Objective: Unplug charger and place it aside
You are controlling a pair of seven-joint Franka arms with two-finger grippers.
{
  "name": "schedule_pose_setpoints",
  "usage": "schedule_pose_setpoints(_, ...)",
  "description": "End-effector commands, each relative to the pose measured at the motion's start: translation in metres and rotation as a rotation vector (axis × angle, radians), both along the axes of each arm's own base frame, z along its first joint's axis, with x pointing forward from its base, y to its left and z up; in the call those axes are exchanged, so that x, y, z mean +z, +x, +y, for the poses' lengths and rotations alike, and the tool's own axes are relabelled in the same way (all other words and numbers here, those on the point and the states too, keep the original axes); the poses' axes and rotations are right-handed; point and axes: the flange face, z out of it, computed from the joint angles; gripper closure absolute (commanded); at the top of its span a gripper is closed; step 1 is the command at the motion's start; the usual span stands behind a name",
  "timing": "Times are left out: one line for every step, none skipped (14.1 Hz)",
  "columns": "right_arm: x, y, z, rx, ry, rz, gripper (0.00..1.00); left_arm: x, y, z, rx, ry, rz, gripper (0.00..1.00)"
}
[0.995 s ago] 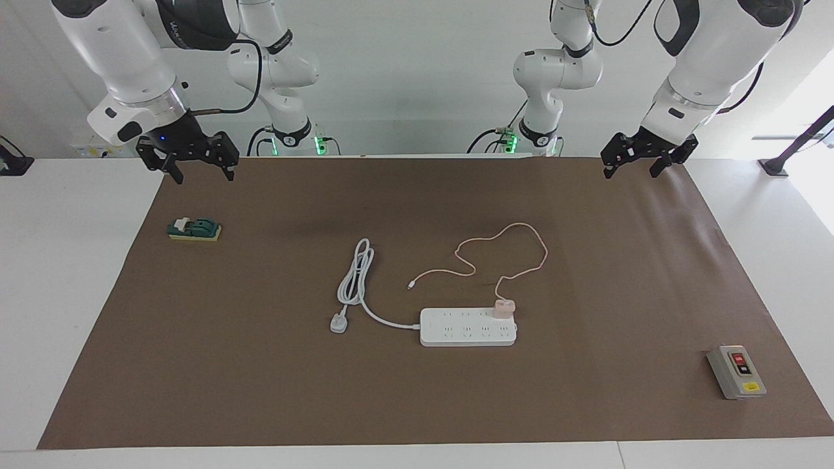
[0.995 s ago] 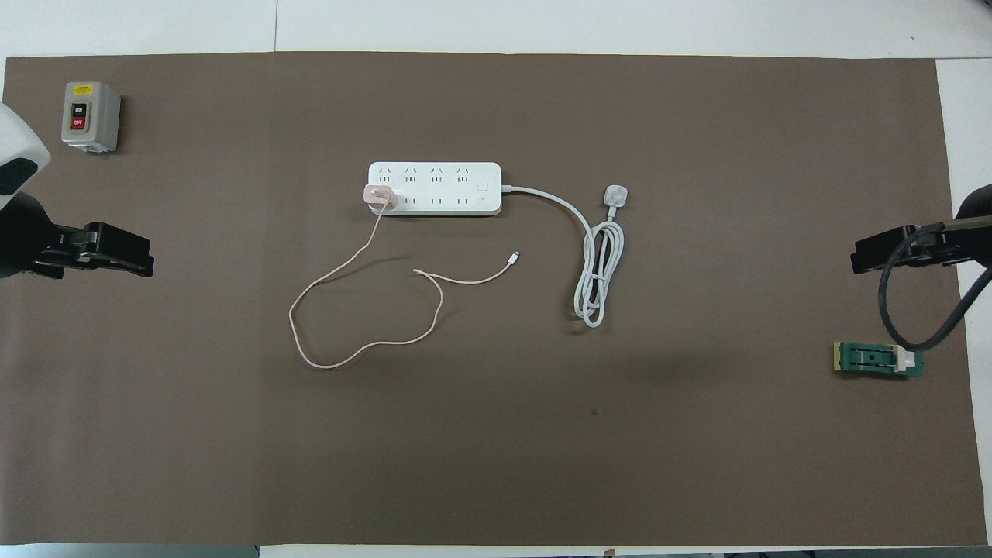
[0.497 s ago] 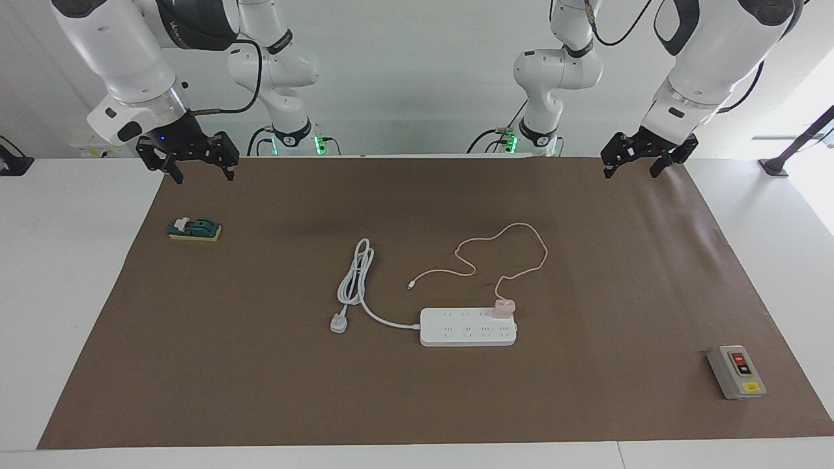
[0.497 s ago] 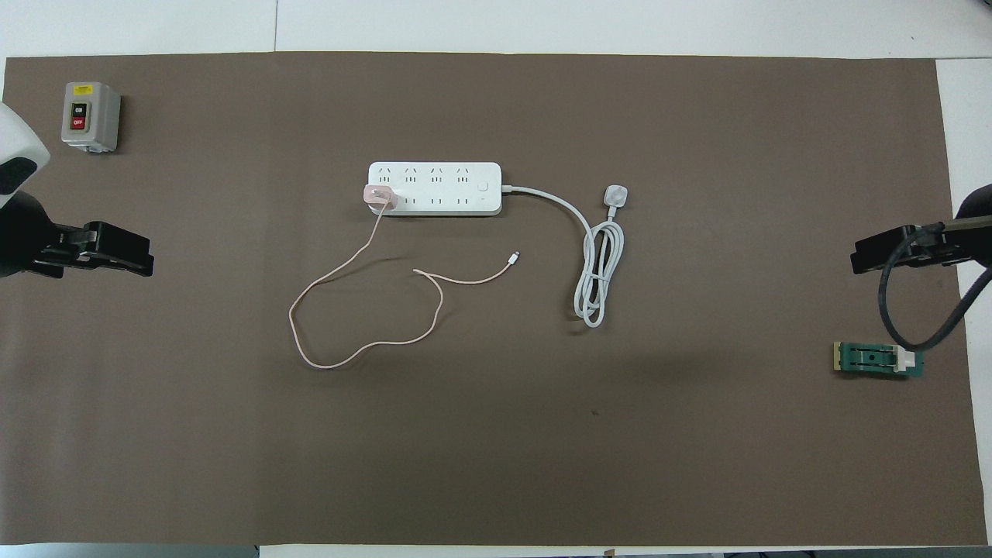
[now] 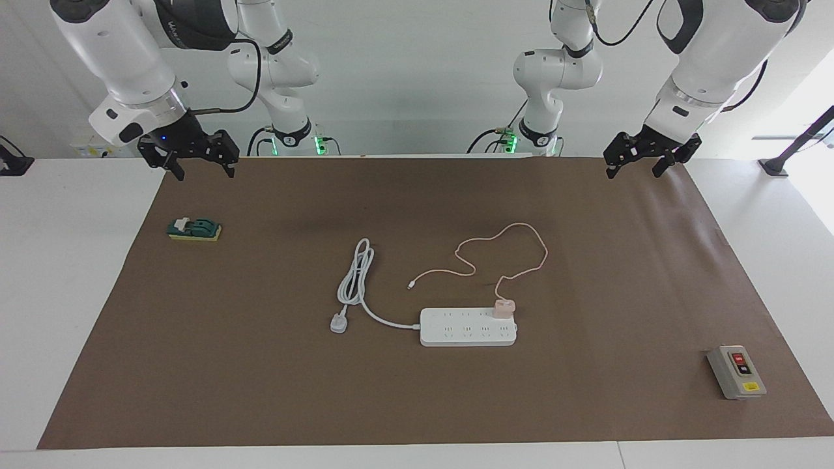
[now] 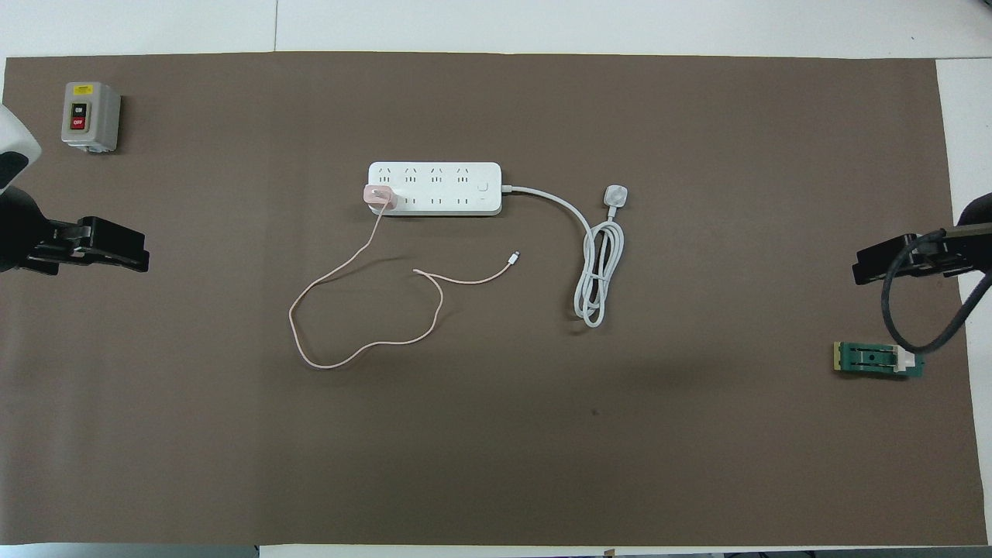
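A white table [image 5: 71, 273] fills the room's middle, and a big sheet of brown paper [image 5: 260, 391] covers most of its top. The paper has soft creases toward one end. A plain white wall [image 5: 417, 78] stands at the table's edge. Strong daylight comes in from a bright window area [image 5: 801, 98], and a dark slanted bar [image 5: 805, 140] stands beside it.

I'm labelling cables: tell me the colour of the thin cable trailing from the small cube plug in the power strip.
Pale pink, like its cube plug. The thin cable shows best in the overhead view.
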Motion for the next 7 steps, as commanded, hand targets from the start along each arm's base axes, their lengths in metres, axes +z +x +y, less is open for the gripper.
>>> schedule_pose_setpoints(0.003,-0.006,0.0,-0.024,0.015,0.009,0.0,0.004,0.005,0.003,0.087,-0.006,0.001,0.0)
schedule_pose_setpoints(0.001,-0.006,0.0,-0.045,0.015,0.009,0.0,0.004,0.006,0.002,0.107,-0.005,-0.002,0.0)
schedule_pose_setpoints(-0.002,-0.006,0.003,-0.09,0.016,0.014,0.0,0.003,0.006,0.002,0.11,-0.005,0.0,0.0)
schedule_pose_setpoints(-0.003,-0.006,0.009,-0.127,0.015,0.014,0.0,0.003,0.005,0.002,0.12,-0.005,0.002,0.0)
schedule_pose_setpoints(-0.008,-0.004,0.016,-0.207,0.013,0.012,0.0,0.003,0.005,0.002,0.161,-0.002,0.002,0.0)
schedule_pose_setpoints(-0.013,-0.002,0.034,-0.27,0.038,0.004,0.0,0.002,0.007,0.0,0.208,0.001,-0.002,0.0)
schedule_pose_setpoints(-0.024,0.002,0.049,-0.343,0.076,0.023,0.0,-0.004,0.013,-0.007,0.245,0.005,0.001,0.0)
